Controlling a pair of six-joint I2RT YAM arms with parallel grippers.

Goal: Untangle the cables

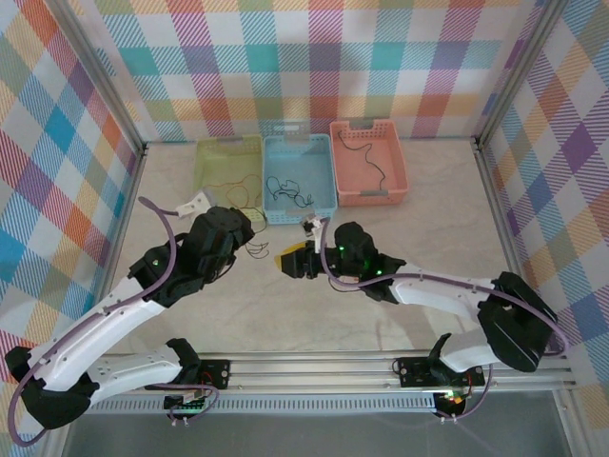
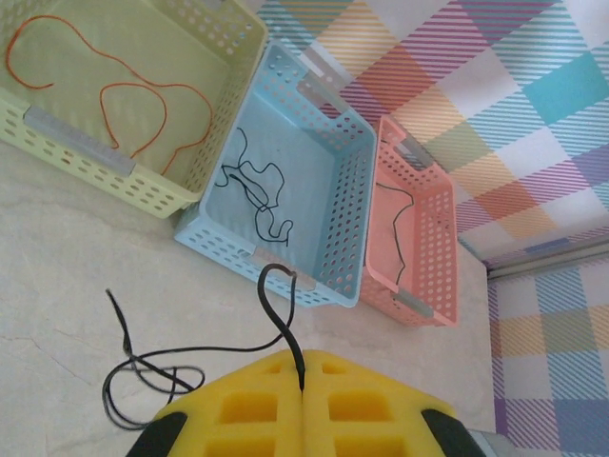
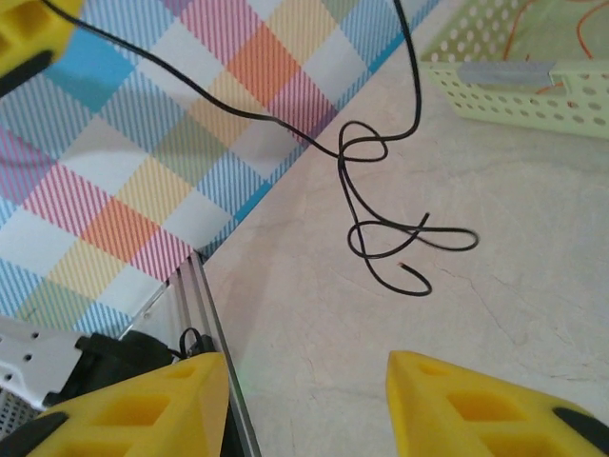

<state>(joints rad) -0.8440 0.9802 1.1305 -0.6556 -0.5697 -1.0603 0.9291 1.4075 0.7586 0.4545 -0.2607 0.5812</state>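
Yellow fingers [image 2: 238, 409] on the left arm, a black cable [image 2: 264, 283] between them. Beyond the fingers: pale-green basket [image 2: 76, 148] with an orange cable [image 2: 105, 105], light-blue basket [image 2: 338, 219], salmon basket [image 2: 433, 248]. Pastel plaid walls [image 2: 476, 114], cream marbled tabletop [image 2: 57, 286].

Top view sits high on the near side, looking down and far across the whole table [image 1: 428, 238]. Left wrist rides high, facing far-right. Right wrist hovers well above the table, facing left. Both wrist views share the loose black cable [image 2: 298, 365] and the green basket [image 3: 495, 100].
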